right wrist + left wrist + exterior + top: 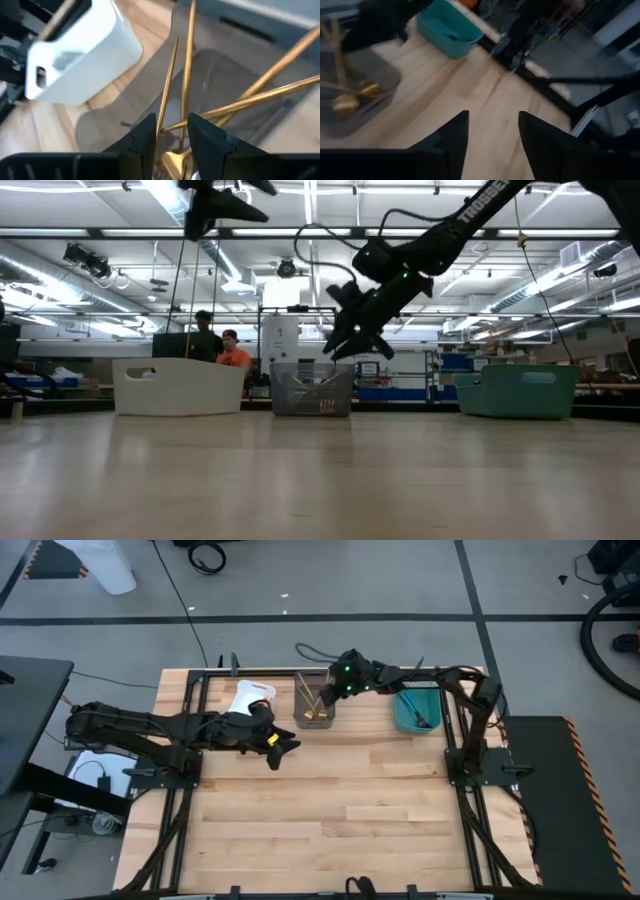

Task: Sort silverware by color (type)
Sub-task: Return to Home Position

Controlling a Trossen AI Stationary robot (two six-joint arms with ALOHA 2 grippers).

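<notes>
Several gold utensils (187, 75) stand in the grey bin (315, 708), heads down on its floor and handles leaning on its walls. My right gripper (172, 137) hovers just above them, over that bin (312, 390), fingers a little apart with gold handles showing in the gap below. My left gripper (494, 135) is open and empty, raised over the bare table (278, 747) just near of the white bin (250, 698). A blue-handled piece (420, 715) lies in the teal bin (415, 710). Orange-handled pieces are hidden.
The three bins stand in a row along the table's far edge: white (180, 385), grey, teal (515, 390). Bare wood (330, 820) fills the middle and near half of the table. People (235, 350) are in the room beyond the far edge.
</notes>
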